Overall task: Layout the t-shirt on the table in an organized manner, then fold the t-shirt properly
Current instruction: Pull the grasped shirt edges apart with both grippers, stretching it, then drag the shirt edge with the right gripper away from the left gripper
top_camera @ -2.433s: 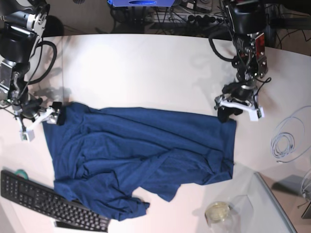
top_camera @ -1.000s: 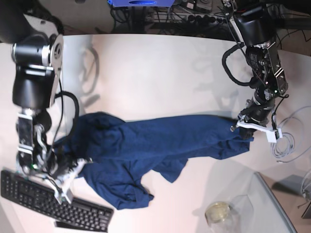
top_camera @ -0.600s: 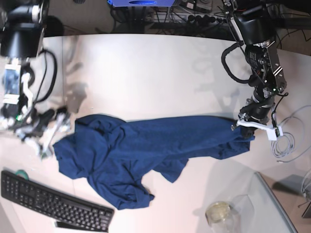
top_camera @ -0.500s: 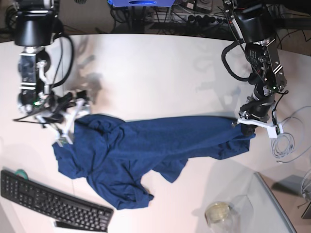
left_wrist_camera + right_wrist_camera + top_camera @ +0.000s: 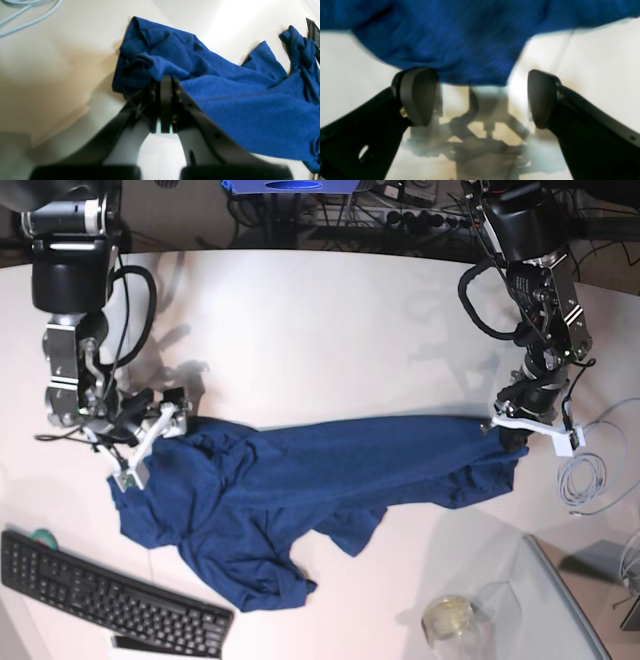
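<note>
The navy t-shirt (image 5: 320,480) lies crumpled and stretched sideways across the white table (image 5: 320,330). In the base view my left gripper (image 5: 528,428) is shut on the shirt's right end. The left wrist view shows that gripper (image 5: 166,82) clamped on a bunched fold of the t-shirt (image 5: 237,100). My right gripper (image 5: 148,445) stands open at the shirt's upper left edge. In the blurred right wrist view the right gripper (image 5: 480,96) has its fingers (image 5: 417,95) spread wide, and the t-shirt (image 5: 445,37) hem reaches just to their tips.
A black keyboard (image 5: 100,590) lies at the front left, close to the shirt's lower bunch. A coiled pale cable (image 5: 585,475) sits right of the left gripper. A small glass jar (image 5: 447,617) and a grey translucent tray (image 5: 565,605) are at the front right.
My right gripper let go of the shirt near the keyboard, opened, and swung up to the shirt's upper left edge. The left gripper closed on the shirt and rose a little.
</note>
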Robot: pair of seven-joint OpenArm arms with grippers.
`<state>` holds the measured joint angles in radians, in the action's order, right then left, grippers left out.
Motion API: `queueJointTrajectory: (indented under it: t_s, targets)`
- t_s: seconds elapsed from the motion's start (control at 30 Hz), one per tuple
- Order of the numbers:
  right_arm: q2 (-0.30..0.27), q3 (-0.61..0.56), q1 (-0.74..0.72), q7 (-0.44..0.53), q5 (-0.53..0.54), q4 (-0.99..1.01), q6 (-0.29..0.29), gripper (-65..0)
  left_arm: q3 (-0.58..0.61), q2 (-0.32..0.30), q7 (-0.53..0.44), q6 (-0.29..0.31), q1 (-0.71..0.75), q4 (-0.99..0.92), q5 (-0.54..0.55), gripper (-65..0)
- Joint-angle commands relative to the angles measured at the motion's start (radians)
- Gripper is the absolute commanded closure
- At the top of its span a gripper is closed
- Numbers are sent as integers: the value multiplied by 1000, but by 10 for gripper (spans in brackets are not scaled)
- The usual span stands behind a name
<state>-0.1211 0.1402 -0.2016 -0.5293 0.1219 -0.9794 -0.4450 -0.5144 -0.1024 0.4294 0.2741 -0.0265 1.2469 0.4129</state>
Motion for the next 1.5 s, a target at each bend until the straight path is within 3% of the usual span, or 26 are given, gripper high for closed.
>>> queueJointTrajectory:
  t_s: [0.0, 0.03, 0.13, 0.17, 0.23, 0.6, 0.87, 1.0, 1.17, 1.37, 1.43, 1.47]
  targets:
    - [-7, 3, -17, 5, 3, -3, -4, -435, 0, -9, -27, 7, -16, 20, 11, 0]
    - [-7, 3, -16, 5, 5, -2, -5, -365, 0, -9, -27, 7, -14, 20, 11, 0]
    - [-5, 3, -11, -1, 6, -6, -5, -50, -2, -13, -27, 7, -14, 20, 11, 0]
    - [-5, 5, -3, -4, 6, -19, -5, 0, 1, -16, -27, 7, -14, 20, 11, 0]
    - [-7, 5, 37, -42, 6, -91, -7, -23, -2, -18, -27, 7, -14, 20, 11, 0]
    - [-35, 3, 290, -423, 6, -728, -8, -5, 7, -36, -27, 7, -22, 47, 11, 0]
    - [-91, 5, 336, -679, 8, -996, -8, -5, 7, -36, -27, 7, -22, 89, 11, 0]
    - [-113, 2, 321, -745, 3, -1019, -8, -6, 7, -36, -27, 7, -22, 86, 11, 0]
    - [-122, -6, 225, -707, 6, -925, -8, -6, 9, -35, -27, 7, -20, 89, 11, 0]
    - [-113, -138, -77, -516, 2, -462, -2, -11, 9, -27, -25, 7, -22, 89, 11, 0]
    - [-107, -164, -184, -444, 2, -273, -2, -60, 29, -27, -25, 7, -23, 84, 11, 0]
    - [-107, -182, -232, -418, 2, -192, -2, -117, 50, -29, -25, 7, -23, 87, 11, 0]
